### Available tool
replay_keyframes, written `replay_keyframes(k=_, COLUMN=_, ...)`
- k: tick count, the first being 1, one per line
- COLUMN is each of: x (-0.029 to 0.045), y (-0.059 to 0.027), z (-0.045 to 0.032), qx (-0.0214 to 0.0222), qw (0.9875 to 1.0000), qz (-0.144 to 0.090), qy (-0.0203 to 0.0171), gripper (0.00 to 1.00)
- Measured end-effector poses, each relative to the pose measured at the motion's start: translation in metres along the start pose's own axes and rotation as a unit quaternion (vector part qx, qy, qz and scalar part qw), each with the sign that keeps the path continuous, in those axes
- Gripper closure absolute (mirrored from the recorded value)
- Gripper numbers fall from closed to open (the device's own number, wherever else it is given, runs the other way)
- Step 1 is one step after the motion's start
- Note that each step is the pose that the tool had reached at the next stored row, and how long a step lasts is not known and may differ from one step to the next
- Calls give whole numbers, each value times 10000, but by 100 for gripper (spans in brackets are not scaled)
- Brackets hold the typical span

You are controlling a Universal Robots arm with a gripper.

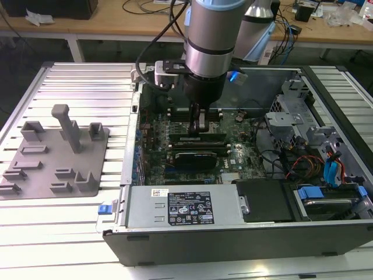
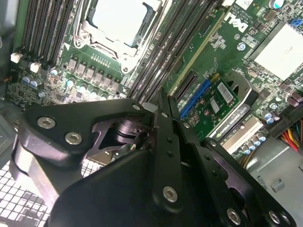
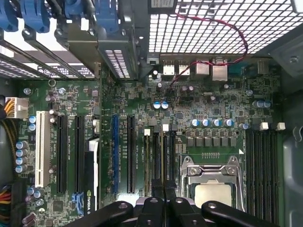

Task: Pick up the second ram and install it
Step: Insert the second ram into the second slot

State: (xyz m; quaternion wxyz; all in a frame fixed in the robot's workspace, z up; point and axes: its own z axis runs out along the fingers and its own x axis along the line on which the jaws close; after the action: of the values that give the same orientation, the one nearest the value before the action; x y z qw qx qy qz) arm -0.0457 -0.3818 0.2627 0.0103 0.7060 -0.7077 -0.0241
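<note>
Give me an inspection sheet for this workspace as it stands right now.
Surface: ribbed white table carrying an open computer case.
Job's things: green stick standing among the memory slots beside the CPU socket; whether it is the second ram cannot be told.
Clutter: grey holder tray on the table, at the exterior view's left of the case.
Gripper: gripper low over the memory slots.
Cables: red wire and a red-orange bundle inside the case.
Surroundings: wooden bench behind.
</note>
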Motion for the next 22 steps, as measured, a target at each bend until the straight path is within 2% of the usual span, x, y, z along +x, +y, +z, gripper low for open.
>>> replay_keyframes(k=6, x=1, y=-54, z=29, qx=0, qw=10000, qz=0, qy=0, gripper=91)
replay_keyframes(k=14, x=-8, y=-75, z=141, qx=0, qw=10000, qz=-1, qy=0, gripper=91)
replay_keyframes(k=22, x=-43, y=-100, z=195, qx=0, qw=10000, qz=-1, qy=0, gripper=91)
